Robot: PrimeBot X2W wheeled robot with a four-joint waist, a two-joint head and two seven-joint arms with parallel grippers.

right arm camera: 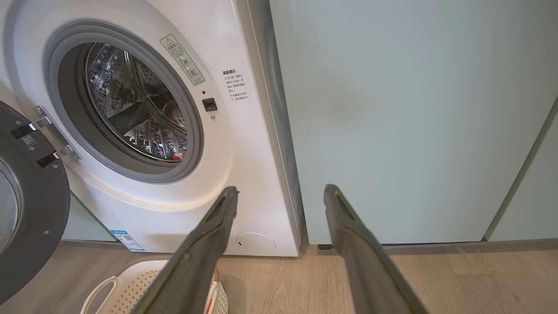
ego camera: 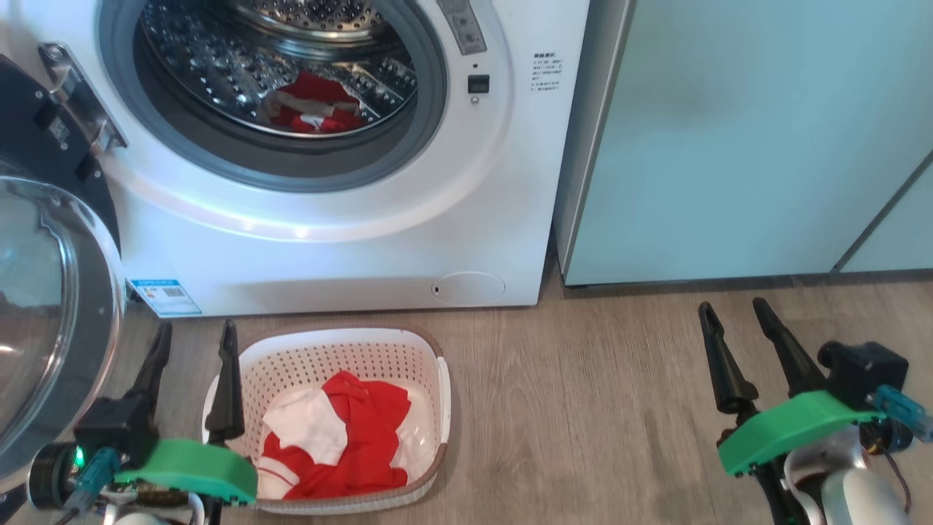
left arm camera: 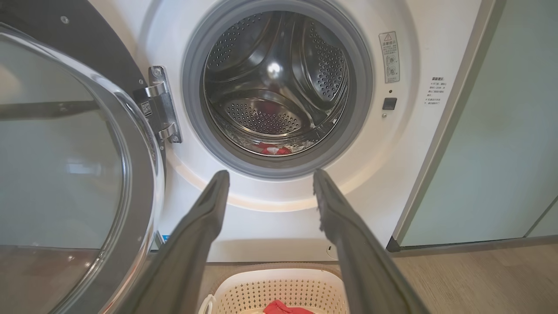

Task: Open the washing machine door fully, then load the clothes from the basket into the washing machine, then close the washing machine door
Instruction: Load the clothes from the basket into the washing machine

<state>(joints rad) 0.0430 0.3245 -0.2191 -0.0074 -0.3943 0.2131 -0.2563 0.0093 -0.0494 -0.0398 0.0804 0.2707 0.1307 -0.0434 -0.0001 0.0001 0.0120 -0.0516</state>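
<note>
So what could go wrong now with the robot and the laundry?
1. Red and white clothes lie in the basket; shutting the door now would leave them out.
2. The left gripper, open, sits between the open door and the basket, so a careless swing might bump either.
3. A lifted piece could drape over the grey seal of the washing machine and get pinched.

mint-green cabinets, wood floor
</note>
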